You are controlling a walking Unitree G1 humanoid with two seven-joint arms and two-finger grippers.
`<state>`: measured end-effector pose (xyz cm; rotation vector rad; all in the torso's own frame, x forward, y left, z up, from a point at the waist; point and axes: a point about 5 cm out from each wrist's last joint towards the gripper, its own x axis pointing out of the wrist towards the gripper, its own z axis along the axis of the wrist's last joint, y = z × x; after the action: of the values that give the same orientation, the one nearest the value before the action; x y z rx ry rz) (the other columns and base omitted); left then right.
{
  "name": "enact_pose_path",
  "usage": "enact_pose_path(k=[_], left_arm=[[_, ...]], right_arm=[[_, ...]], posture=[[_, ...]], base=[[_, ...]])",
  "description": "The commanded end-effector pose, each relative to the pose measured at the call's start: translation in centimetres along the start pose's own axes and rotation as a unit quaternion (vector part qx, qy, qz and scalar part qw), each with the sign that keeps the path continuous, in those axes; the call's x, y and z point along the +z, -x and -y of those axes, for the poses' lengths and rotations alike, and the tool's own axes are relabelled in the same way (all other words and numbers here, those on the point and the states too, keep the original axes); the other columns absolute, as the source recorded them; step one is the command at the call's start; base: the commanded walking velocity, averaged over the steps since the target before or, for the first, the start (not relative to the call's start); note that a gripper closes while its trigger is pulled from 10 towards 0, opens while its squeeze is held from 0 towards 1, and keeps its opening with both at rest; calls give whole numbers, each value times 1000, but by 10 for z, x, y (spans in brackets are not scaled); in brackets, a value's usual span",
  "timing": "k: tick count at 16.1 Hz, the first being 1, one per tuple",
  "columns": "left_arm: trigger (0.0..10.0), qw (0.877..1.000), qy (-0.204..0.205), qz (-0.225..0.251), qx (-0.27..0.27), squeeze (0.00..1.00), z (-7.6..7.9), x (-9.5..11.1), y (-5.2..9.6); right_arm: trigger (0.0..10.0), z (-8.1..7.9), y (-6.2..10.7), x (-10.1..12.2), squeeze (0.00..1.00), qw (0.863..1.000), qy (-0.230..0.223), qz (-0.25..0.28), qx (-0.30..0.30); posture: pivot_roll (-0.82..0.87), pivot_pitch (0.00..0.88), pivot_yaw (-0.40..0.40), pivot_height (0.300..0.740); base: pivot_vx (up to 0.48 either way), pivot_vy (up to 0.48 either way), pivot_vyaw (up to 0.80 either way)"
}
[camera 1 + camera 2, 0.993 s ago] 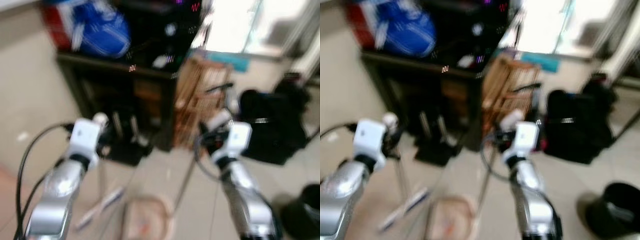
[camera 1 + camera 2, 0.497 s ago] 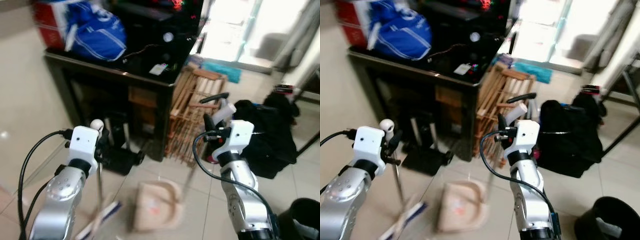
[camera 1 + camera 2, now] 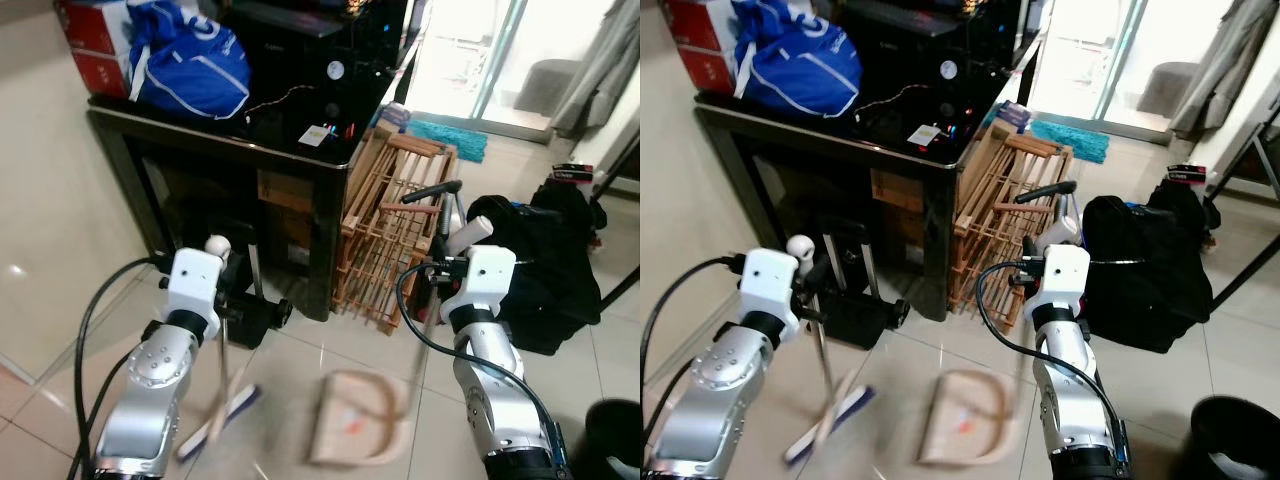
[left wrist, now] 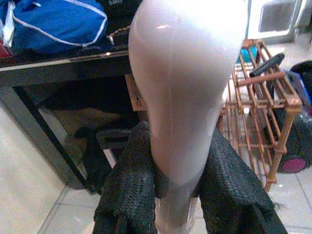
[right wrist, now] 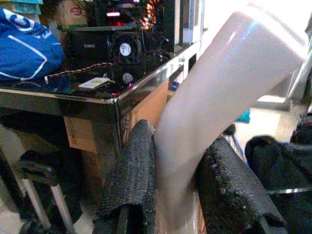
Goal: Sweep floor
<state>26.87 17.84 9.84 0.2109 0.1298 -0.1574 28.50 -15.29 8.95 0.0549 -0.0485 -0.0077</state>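
My left gripper (image 4: 178,195) is shut on the broom handle (image 4: 187,97) just under its rounded white knob (image 3: 216,244). The broom's shaft runs down to the blurred white and blue broom head (image 3: 225,418) on the tiled floor. My right gripper (image 5: 178,195) is shut on the white dustpan handle (image 5: 214,107). Its thin shaft leads down to the beige dustpan (image 3: 355,432), which rests on the floor between my arms with a small orange speck in it. The broom head lies to the left of the dustpan, a short gap apart.
A black table (image 3: 220,140) carrying a blue bag (image 3: 190,60) and electronics stands ahead. A wooden rack (image 3: 390,230) leans against its right side. A black bag (image 3: 540,260) lies to the right and a black bin (image 3: 612,430) is at the lower right. A small black trolley (image 3: 245,305) sits under the table.
The camera has swung and the picture has sharpened. Broom head and dustpan have shifted right across the floor and are still blurred. Both grippers keep their hold on the handles.
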Motion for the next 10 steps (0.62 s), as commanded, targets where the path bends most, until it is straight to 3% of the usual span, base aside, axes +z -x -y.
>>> enact_pose_path(k=[1, 5, 10], left_arm=[[10000, 1000, -4, 19, 1, 0, 1, 5, -5], [10000, 1000, -5, 24, -1, 0, 2, -1, -4], [10000, 1000, -9, 27, -5, 0, 1, -3, -4]], right_arm=[[10000, 5, -1, 1, 0, 1000, 15, 5, -11], [10000, 15, 1, -2, 0, 998, 52, 10, -30], [10000, 24, 6, -9, 0, 997, 33, 1, -63]], posture=[[54, 0, -1, 740], [56, 0, 0, 740], [53, 0, 12, 740]], base=[[0, 0, 0], [0, 0, 0], [0, 0, 0]])
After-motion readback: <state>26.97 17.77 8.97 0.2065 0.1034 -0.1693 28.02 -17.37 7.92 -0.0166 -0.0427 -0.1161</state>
